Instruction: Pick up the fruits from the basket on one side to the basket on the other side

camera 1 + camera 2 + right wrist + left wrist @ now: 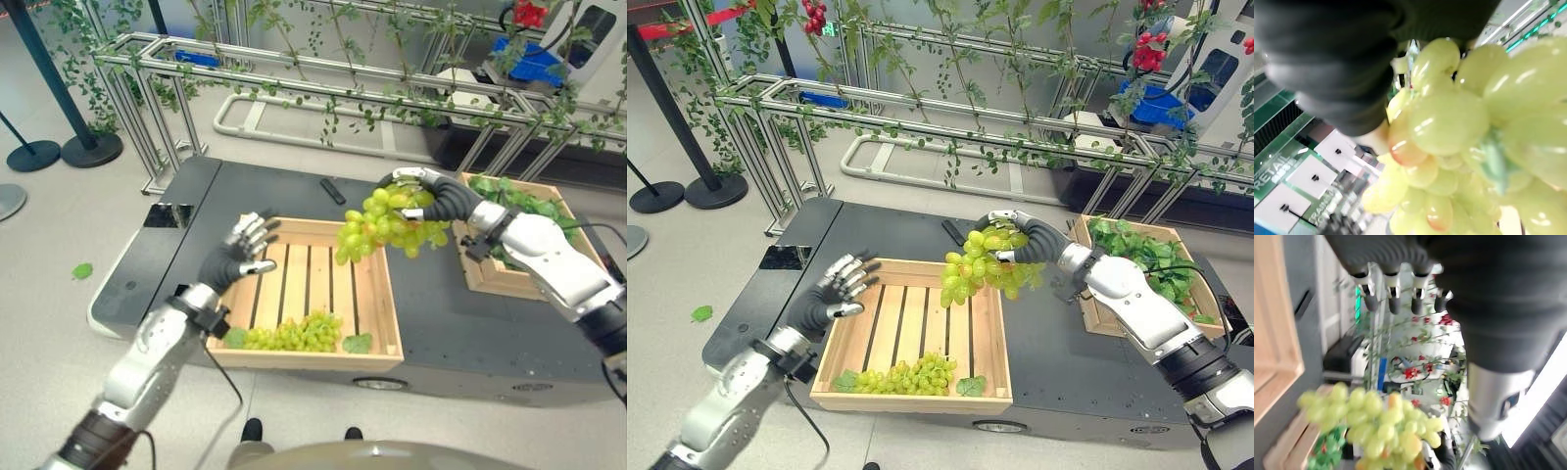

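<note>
Right hand grips a grape bunch above the slatted basket's far corner; left hand spread, moving. Lower centrally (loose grapes swing) before releasing.

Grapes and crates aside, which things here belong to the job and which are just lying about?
Part of the job:
- grape bunch held in the right hand
- slatted crate with a second bunch
- leaf-lined crate
- left hand, open

Just lying about:
- black bar on the platform
- loose leaf on the floor
</note>
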### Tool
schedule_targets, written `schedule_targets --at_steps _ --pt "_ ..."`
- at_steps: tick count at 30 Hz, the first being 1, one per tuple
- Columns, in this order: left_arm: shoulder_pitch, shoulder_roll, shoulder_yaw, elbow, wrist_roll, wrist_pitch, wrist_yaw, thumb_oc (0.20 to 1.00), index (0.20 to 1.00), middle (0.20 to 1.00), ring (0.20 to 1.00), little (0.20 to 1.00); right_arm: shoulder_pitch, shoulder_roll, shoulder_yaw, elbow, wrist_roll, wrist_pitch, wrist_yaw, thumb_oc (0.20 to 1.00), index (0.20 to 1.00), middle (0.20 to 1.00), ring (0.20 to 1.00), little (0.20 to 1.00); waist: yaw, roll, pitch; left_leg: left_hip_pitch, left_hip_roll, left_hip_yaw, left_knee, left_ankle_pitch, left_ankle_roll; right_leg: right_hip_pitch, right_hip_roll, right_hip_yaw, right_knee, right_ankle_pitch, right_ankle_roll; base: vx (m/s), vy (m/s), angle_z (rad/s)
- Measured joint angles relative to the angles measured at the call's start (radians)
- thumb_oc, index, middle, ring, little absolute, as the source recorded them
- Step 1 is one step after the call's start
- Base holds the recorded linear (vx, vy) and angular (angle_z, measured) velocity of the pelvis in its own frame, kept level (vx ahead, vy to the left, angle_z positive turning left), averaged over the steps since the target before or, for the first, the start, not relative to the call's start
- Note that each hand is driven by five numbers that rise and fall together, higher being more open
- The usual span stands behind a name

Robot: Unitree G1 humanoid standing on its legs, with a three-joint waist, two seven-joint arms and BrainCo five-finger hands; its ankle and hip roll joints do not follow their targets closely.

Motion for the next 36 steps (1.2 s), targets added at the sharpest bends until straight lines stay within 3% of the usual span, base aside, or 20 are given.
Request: schedule_targets --at_steps 5,8,12,18,36 --pt "-0.009 0.065 0.021 -0.033 0.108 -0.023 0.007 1.0 1.0 1.0 1.0 1.0 -0.01 0.0 0.006 -0.001 -0.052 0.008 0.025 0.2 0.2 0.2 0.2 0.2 0.005 -0.001 0.0 0.0 -0.002 -0.001 -0.003 0.0 0.0 0.002 -0.002 -0.001 -0.004 0.003 -0.004 0.0 0.0 0.0" --pt "-0.049 0.174 0.02 -0.048 0.245 -0.028 0.025 1.0 1.0 1.0 1.0 1.0 -0.068 0.002 0.063 -0.001 -0.074 0.027 0.036 0.2 0.2 0.2 0.2 0.2 0.001 -0.001 0.0 0.0 0.0 0.0 -0.004 0.0 0.0 0.003 0.001 -0.001 -0.01 0.004 -0.002 0.0 0.0 0.0" --pt "-0.125 0.229 0.021 -0.057 0.349 -0.063 0.048 1.0 1.0 1.0 1.0 1.0 -0.099 0.006 0.088 -0.001 -0.073 0.036 0.051 0.2 0.2 0.2 0.2 0.2 0.001 -0.001 0.001 0.0 -0.001 0.0 -0.004 0.0 0.0 0.004 0.001 -0.001 -0.015 0.006 0.0 0.0 0.0 0.0" --pt "-0.151 0.246 -0.002 -0.065 0.414 -0.076 0.058 1.0 1.0 1.0 1.0 1.0 -0.134 0.019 0.13 0.001 -0.071 0.058 0.052 0.2 0.2 0.2 0.2 0.2 0.0 0.0 0.001 -0.001 0.0 0.001 -0.006 -0.001 -0.001 0.002 0.001 0.001 -0.016 0.006 -0.001 0.0 0.0 0.0" --pt "-0.164 0.245 -0.067 -0.102 0.414 -0.075 0.057 1.0 1.0 1.0 1.0 1.0 -0.268 0.025 0.193 0.002 -0.071 0.068 0.037 0.2 0.2 0.2 0.2 0.2 0.001 -0.009 0.043 -0.001 0.002 0.022 -0.016 -0.002 -0.003 -0.016 0.003 0.023 -0.014 0.009 -0.005 0.0 0.0 -0.02"
